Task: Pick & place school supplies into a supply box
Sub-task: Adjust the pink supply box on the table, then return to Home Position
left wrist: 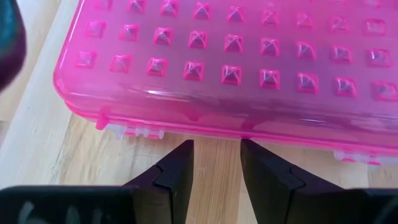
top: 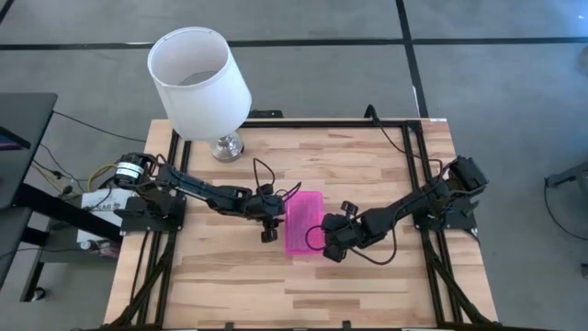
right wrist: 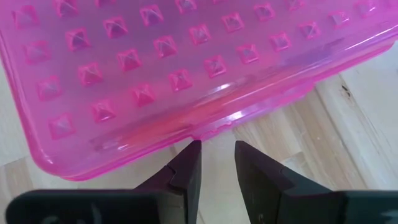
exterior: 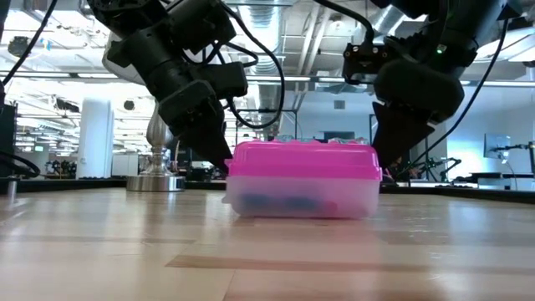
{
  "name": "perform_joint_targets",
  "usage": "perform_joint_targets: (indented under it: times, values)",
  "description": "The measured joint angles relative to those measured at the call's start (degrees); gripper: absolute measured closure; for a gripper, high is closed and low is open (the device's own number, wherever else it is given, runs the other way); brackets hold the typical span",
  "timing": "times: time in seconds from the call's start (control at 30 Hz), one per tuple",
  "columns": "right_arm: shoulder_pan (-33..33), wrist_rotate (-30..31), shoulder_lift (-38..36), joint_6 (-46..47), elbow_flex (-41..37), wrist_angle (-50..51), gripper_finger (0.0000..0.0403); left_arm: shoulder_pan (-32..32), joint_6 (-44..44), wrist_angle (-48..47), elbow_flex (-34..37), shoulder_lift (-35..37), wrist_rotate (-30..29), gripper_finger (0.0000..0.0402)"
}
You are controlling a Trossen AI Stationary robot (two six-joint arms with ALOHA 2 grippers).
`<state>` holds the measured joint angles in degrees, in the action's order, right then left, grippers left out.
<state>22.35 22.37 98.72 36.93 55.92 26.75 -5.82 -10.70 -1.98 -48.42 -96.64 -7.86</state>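
The supply box point(top: 304, 223) lies shut in the middle of the table, its pink studded lid point(exterior: 303, 159) on a clear base point(exterior: 334, 203). Through the base, bluish shapes of school supplies point(exterior: 276, 202) show dimly; the rest are hidden. My left gripper point(left wrist: 216, 149) points at the box's left long edge point(left wrist: 205, 127), its fingers a narrow gap apart. My right gripper point(right wrist: 216, 149) points at the right long edge point(right wrist: 211, 127), toward the near end, also with a narrow gap. In the high view the left gripper point(top: 276, 221) and right gripper point(top: 323, 241) flank the box. My left gripper slants steeply down from the table's left, and its fingertips point(left wrist: 186, 149) reach the lid's rim; I cannot tell whether they touch it. My right gripper slants steeply down from the right, with its fingertips point(right wrist: 194, 152) just below a small tab on the lid's rim point(right wrist: 196, 134); whether they touch cannot be told.
A lamp with a white shade point(top: 199, 78) and a metal foot point(top: 226, 145) stands at the table's far left. Cables point(top: 262, 170) loop over the wood near both arms. Bare wooden table point(top: 230, 285) lies toward the near edge.
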Motion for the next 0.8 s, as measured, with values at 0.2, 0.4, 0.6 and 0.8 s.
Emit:
perform_joint_targets:
  times: [0.2,0.4,0.6,0.8]
  values:
    - [0.1,0.0,0.0,0.1,0.0,0.5,0.031,0.0,0.0,0.0,0.0,0.0,0.0,0.0273]
    - [0.5,0.0,0.0,0.0,0.0,0.7,0.031,0.0,-0.3,0.0,0.0,0.0,0.4,0.0273]
    - [1.3,0.0,-0.1,-0.9,0.0,1.3,0.031,0.0,-0.6,-0.5,-0.1,0.0,1.5,0.0273]
    - [1.3,0.1,-0.6,-1.1,0.0,2.7,0.031,0.0,-0.6,-0.9,-0.1,0.0,1.5,0.0273]
